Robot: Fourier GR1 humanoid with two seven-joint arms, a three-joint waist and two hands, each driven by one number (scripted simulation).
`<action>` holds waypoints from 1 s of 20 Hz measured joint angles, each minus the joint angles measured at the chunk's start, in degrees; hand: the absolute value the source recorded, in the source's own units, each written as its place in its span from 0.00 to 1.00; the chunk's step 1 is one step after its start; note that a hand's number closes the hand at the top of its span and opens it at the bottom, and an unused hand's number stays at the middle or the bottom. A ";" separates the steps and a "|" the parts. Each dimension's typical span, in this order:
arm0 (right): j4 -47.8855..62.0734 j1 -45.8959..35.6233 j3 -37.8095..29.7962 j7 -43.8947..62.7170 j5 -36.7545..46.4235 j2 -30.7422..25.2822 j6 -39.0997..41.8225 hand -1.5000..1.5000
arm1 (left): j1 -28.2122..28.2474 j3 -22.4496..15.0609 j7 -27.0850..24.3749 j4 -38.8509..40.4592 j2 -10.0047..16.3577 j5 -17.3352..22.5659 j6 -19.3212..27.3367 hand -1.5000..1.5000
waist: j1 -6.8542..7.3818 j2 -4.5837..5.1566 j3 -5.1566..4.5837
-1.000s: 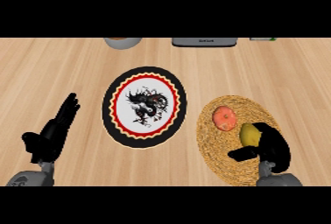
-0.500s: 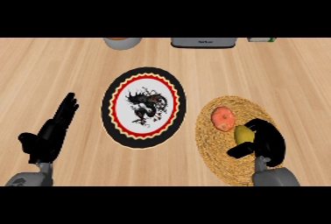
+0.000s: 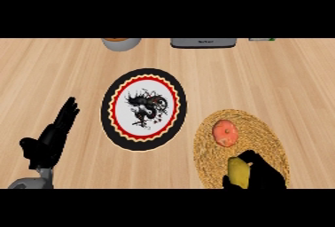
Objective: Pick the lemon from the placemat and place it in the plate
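The yellow lemon (image 3: 239, 172) is at the near edge of the round woven placemat (image 3: 256, 133), low in the head view. My right hand (image 3: 265, 176) curls around it from the right, with a finger over its top and the thumb below it. The hand hides the lemon's right side. The plate (image 3: 144, 108), white with a black dragon and a red and black rim, lies left of the placemat with nothing on it. My left hand (image 3: 51, 141) rests open at the lower left, fingers pointing up, apart from the plate.
A round orange-red fruit (image 3: 225, 133) lies on the placemat just beyond the lemon. At the counter's far edge stand a grey bowl (image 3: 122, 43), a silver-grey appliance (image 3: 203, 42) and a green object (image 3: 263, 39).
My right hand has closed around the lemon and moved with it toward the lower edge of the view, away from the orange-red fruit. The left hand has stayed still.
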 measured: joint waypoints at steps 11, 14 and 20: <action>-23.30 10.96 19.49 5.78 23.08 0.26 3.74 1.00 | -0.86 1.03 0.75 -0.22 -0.51 -0.59 -0.09 0.50 | 0.39 0.24 0.12; -27.65 9.81 21.98 6.14 28.92 0.65 5.17 1.00 | -0.10 0.38 0.62 -0.99 -1.31 -1.38 0.35 0.50 | 0.53 0.25 0.13; -29.90 2.79 25.98 7.20 35.67 1.14 12.19 1.00 | -1.28 1.21 0.48 0.15 -1.48 -1.63 -0.61 0.50 | 0.95 0.43 0.12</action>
